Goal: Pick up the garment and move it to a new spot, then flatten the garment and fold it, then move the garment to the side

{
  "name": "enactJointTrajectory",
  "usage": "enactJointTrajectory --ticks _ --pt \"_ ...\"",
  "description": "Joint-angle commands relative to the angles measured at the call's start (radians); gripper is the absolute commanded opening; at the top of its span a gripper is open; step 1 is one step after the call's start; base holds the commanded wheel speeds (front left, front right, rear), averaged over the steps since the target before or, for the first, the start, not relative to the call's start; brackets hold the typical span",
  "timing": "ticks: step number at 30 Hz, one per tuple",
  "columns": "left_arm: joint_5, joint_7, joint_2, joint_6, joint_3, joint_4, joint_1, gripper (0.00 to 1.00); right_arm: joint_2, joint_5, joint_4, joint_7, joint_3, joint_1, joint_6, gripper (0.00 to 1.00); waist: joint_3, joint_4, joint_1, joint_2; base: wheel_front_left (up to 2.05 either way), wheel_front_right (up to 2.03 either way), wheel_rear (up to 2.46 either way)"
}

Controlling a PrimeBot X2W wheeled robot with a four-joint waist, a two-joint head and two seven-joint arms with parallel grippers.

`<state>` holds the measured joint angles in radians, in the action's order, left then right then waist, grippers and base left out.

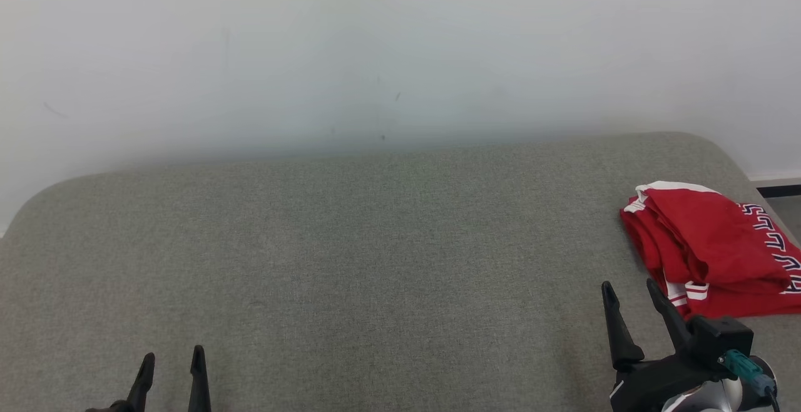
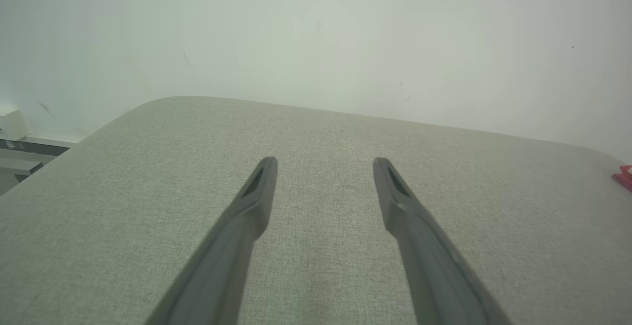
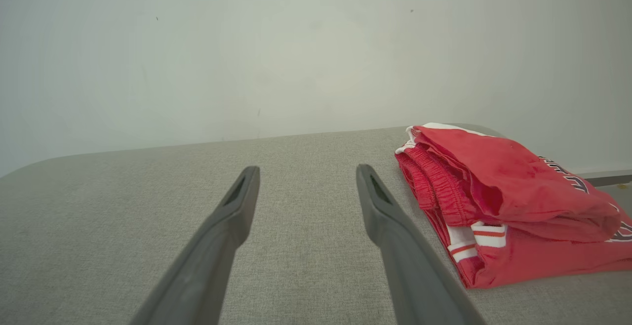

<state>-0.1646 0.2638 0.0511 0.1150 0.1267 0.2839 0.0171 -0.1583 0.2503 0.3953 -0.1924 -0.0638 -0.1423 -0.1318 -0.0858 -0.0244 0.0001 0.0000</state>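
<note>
The garment [image 1: 713, 249] is red with white trim and dark lettering, folded into a compact stack at the right end of the grey cushioned surface [image 1: 375, 262]. In the right wrist view the garment [image 3: 508, 201] lies just right of my fingers. My right gripper [image 1: 629, 293] is open and empty, its tips a short way left of the stack's near corner. Low at the left, my left gripper [image 1: 172, 362] is also open and empty, far from the fabric. A red sliver of the garment [image 2: 623, 176] peeks in at the right edge of the left wrist view.
A plain pale wall [image 1: 375, 55] rises right behind the grey surface. The surface has rounded far corners, and its right edge runs close beside the folded stack. A dark baseboard [image 1: 776, 190] and floor show past that edge.
</note>
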Motion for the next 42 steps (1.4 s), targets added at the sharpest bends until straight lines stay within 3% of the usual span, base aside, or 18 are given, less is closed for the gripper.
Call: enactJointTrajectory --ticks 1,13,14,21,42 --pt "-0.004 0.000 -0.001 -0.001 0.001 -0.003 0.009 1.00 0.004 -0.007 -0.004 0.004 0.003 0.010 0.003 1.00 0.000 0.000 -0.0001 0.0000 0.00 0.00 0.00" --pt "0.000 0.000 -0.001 -0.009 -0.007 -0.013 0.011 1.00 0.011 -0.010 -0.010 0.003 -0.001 0.011 0.003 1.00 0.004 0.004 -0.0001 0.0000 0.00 0.00 0.00" --pt "-0.004 0.000 0.000 -0.005 -0.007 -0.009 0.004 0.00 0.010 -0.006 -0.007 0.007 -0.001 0.002 0.000 0.00 0.004 0.004 0.0000 0.0000 0.00 0.00 0.00" --pt "-0.010 -0.009 -0.013 -0.004 -0.008 0.055 0.035 0.00 0.022 -0.001 0.054 0.014 -0.006 0.060 0.000 0.00 0.005 0.004 0.0000 0.0000 0.00 0.00 0.00" --pt "-0.380 -0.104 -0.009 0.001 -0.009 0.031 -0.011 0.00 0.044 0.349 0.001 0.090 0.043 0.049 0.000 0.00 0.018 0.007 0.0000 0.0000 0.00 0.00 0.00"
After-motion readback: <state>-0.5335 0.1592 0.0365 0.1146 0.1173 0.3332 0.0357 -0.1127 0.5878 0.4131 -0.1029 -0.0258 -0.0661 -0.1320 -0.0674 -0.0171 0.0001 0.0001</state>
